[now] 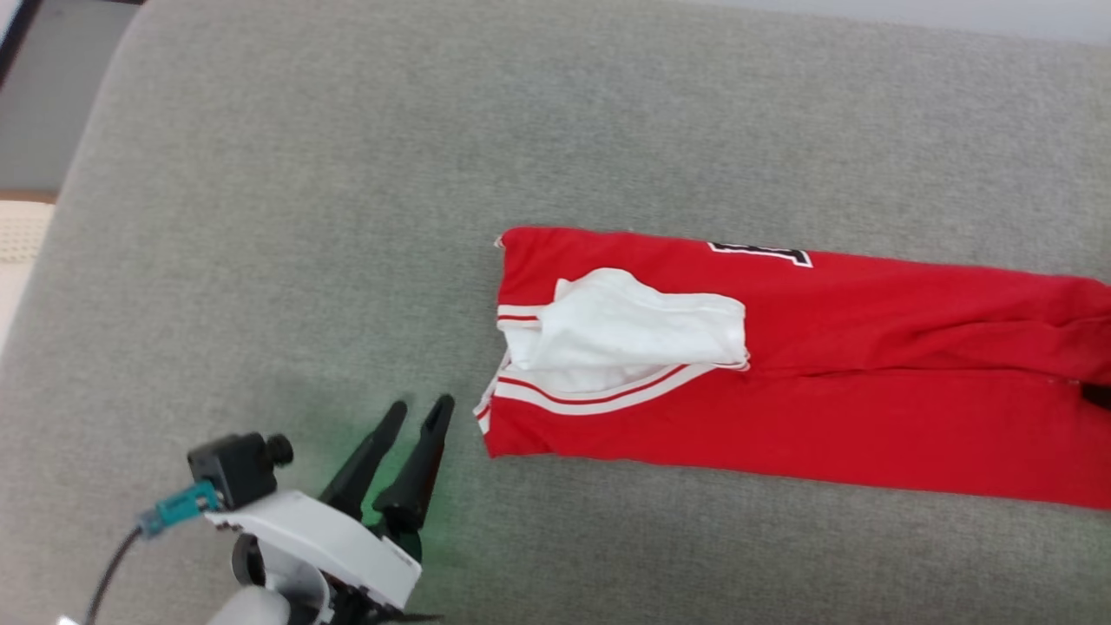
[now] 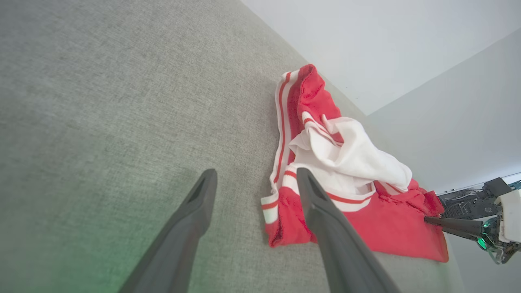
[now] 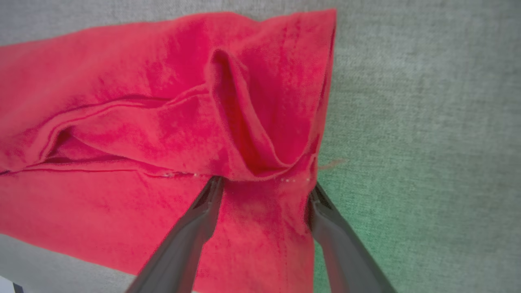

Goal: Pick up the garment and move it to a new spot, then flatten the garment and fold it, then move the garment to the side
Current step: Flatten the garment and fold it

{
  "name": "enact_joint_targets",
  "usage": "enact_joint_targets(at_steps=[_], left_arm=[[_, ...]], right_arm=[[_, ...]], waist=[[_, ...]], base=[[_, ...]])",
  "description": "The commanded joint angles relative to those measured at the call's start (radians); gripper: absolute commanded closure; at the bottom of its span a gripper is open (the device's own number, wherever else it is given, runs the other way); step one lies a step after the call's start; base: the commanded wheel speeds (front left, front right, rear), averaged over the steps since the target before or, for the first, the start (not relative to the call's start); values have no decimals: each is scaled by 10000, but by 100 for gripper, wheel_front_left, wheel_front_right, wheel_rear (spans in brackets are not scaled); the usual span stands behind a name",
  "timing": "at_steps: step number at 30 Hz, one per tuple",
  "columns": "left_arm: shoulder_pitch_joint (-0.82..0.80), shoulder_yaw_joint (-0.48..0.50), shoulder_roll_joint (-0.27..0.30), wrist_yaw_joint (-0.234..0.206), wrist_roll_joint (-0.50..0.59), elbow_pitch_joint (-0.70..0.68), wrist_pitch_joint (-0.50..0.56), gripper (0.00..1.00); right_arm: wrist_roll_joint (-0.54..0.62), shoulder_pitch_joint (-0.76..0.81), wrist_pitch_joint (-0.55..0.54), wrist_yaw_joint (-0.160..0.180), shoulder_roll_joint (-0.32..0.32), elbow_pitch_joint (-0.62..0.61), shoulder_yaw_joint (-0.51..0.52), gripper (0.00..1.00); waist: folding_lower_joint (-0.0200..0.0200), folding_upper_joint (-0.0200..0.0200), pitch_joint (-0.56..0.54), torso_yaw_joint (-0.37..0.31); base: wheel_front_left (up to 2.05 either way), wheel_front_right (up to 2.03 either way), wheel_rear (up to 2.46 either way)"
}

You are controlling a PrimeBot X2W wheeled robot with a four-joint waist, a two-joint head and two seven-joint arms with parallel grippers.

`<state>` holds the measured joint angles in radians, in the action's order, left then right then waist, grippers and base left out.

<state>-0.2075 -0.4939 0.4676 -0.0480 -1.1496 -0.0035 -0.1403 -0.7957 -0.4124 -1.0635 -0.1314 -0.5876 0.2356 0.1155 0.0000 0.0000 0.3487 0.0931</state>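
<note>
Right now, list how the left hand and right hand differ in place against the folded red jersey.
The left hand hangs over bare grey upholstery, apart from the sleeve end of the red, white-sleeved jersey; the right hand is over its plain red end, fingers straddling a raised fold. Both are open.

The left hand has two long, dark, tapered fingers, a white shell, a black camera, a teal plug and a dark cable.
</note>
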Motion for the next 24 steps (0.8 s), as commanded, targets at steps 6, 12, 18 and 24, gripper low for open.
enact_joint_targets(at_steps=[6,12,18,24], left_arm=[[246,-82,-208,-70,667,474,-704,0],[391,141,-540,-312,1890,815,-1180,0],[658,656,-1253,-220,3093,1149,-1248,0],[843,1526,-1895,202,4442,1388,-1241,0]], right_arm=[[399,233,-517,16,344,171,374,0],[640,274,-792,16,602,187,659,0],[828,299,-964,16,802,65,871,0],[1001,300,-1151,16,979,-42,1004,0]], waist=[[0,0,-175,317],[0,0,-221,379],[0,0,-251,397],[0,0,-298,364]], base=[[0,0,0],[0,0,0],[0,0,0],[0,0,0]])
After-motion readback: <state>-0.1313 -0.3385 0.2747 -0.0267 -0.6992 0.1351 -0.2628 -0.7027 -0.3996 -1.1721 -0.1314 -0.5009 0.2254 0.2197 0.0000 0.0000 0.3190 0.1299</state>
